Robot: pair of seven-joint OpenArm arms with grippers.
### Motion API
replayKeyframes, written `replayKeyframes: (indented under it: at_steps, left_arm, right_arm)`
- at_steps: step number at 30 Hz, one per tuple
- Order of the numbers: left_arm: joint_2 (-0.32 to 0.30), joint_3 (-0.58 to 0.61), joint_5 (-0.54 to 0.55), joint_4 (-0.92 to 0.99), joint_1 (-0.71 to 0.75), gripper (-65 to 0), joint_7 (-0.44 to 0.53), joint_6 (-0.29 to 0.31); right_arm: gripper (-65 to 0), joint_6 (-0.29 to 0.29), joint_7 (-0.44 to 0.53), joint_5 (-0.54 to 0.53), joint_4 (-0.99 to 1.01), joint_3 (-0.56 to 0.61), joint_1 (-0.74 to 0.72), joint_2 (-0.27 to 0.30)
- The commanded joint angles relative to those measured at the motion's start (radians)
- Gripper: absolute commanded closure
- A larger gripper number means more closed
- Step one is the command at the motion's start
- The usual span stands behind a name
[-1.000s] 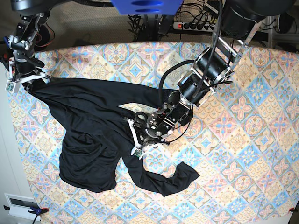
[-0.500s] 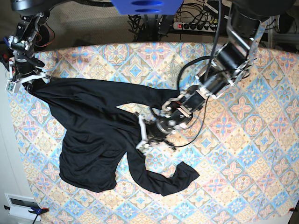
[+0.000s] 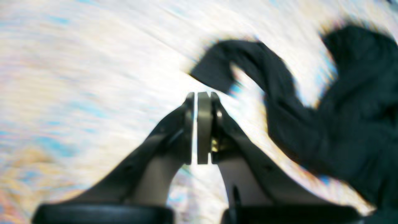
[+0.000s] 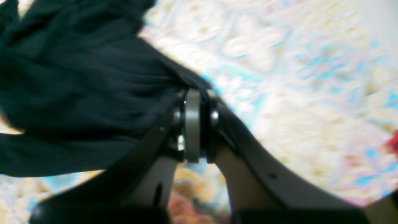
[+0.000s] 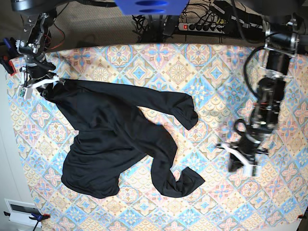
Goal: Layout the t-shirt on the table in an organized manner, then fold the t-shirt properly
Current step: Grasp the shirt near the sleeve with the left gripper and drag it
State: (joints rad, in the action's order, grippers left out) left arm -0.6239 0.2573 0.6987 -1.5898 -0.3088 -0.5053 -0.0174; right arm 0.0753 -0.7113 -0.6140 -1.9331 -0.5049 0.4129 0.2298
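Note:
The black t-shirt (image 5: 110, 139) lies crumpled on the left half of the table (image 5: 216, 72). One long sleeve (image 5: 178, 108) reaches toward the middle and another curls near the front (image 5: 180, 183). My right gripper (image 5: 38, 85) stands at the far left corner, and in the right wrist view it (image 4: 197, 93) is shut on a bunched edge of the t-shirt (image 4: 77, 81). Over bare cloth to the right, well apart from the shirt, my left gripper (image 5: 239, 161) is shut. Its pads (image 3: 203, 124) meet with nothing between them, and the t-shirt's sleeve (image 3: 248, 62) lies ahead to the right.
A power strip (image 5: 202, 26) and cables lie behind the table's far edge. A white box (image 5: 21, 211) sits off the front left corner. The tablecloth to the right of the shirt is bare.
My left gripper has let go of the shirt's middle, shut, and swung far to the right. The freed sleeve has dropped flat. My right gripper pulled its corner slightly rightward.

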Motion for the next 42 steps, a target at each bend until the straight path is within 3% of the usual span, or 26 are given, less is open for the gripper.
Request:
replayKeyframes:
  at_steps: [1,4,8,11,14,16,21,26,35,42]
  left_arm:
    - [-0.027,-0.042,0.034,-0.047,-0.002,0.0,0.027,0.017]
    - [-0.104,-0.161,0.085,-0.088,0.049,0.0,0.027,0.017]
    - [-0.155,-0.215,0.12,-0.09,0.078,0.0,0.027,0.017]
    - [-0.161,-0.214,0.117,-0.09,0.101,0.0,0.027,0.017]
    - [-0.15,-0.158,0.106,-0.083,0.096,0.0,0.026,0.017]
    - [-0.104,-0.092,0.049,-0.083,0.072,-0.6,0.026,0.014]
    - [0.039,0.109,-0.158,0.05,-0.036,-10.7,0.026,0.014]
    - [0.192,0.225,-0.264,0.228,-0.132,-18.6,0.032,0.017]
    - [0.382,0.486,-0.432,0.506,-0.287,-19.3,0.033,0.017]
    - [0.476,0.609,-0.466,0.642,-0.315,-19.3,0.033,0.017]
  right_arm:
    - [-0.1,0.008,0.026,-0.036,-0.03,0.012,-0.001,0.013]
    - [-0.1,0.019,0.022,-0.08,-0.062,0.084,0.001,0.013]
    - [0.0,0.154,0.022,-0.08,-0.068,0.176,0.001,0.013]
    - [0.0,0.203,0.023,-0.08,-0.081,0.206,0.022,0.013]
    - [0.0,0.203,0.028,-0.08,-0.079,0.21,0.03,0.013]
    - [0.0,0.202,0.029,-0.079,-0.079,0.191,0.034,0.013]
    - [0.0,0.2,0.022,-0.079,-0.075,-0.038,0.03,0.01]
    - [0.0,0.2,0.02,-0.079,-0.068,-0.18,0.028,0.01]
    - [-1.1,0.2,0.02,-0.079,-0.068,-0.243,0.028,0.01]
    - [-14.1,0.159,0.017,-0.079,-0.068,-0.242,0.028,0.012]
